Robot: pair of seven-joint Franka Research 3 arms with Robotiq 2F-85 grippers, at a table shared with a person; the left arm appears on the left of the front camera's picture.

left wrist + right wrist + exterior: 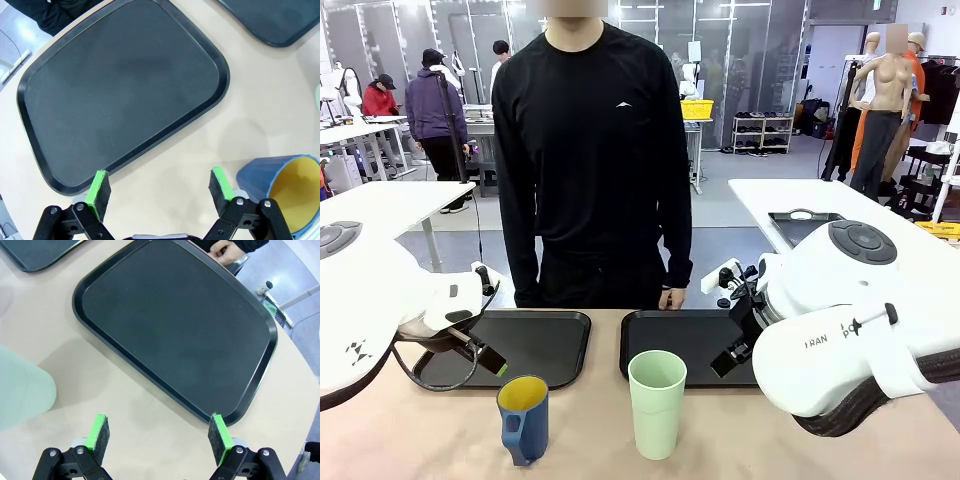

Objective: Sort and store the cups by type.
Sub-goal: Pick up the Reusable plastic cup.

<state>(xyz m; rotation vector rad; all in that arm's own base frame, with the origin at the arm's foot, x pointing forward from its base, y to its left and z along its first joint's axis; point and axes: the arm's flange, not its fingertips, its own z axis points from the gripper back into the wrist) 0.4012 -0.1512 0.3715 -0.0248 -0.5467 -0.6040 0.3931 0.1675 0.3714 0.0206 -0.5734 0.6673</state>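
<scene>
Near the table's front edge stand two cups. The blue mug (pixel 523 415), yellow inside, has its handle toward me. The taller mint-green tumbler (pixel 656 402) stands to its right. My left gripper (pixel 490 360) hovers open over the front edge of the left black tray (pixel 550 340), just behind the mug. In the left wrist view the left gripper (pixel 160 192) holds nothing, and the mug (pixel 280 185) lies at its lower right. My right gripper (pixel 732 358) is also open, behind and right of the tumbler. Its wrist view shows the right gripper (pixel 160 432) with nothing in it and the tumbler (pixel 20 390) blurred at the left.
Two black trays lie side by side along the table's far edge, the left tray (pixel 125 90) and the right tray (pixel 175 325). A person in black stands at the far edge, with a hand (pixel 671 298) resting by the right tray (pixel 660 335). Bare tabletop surrounds the cups.
</scene>
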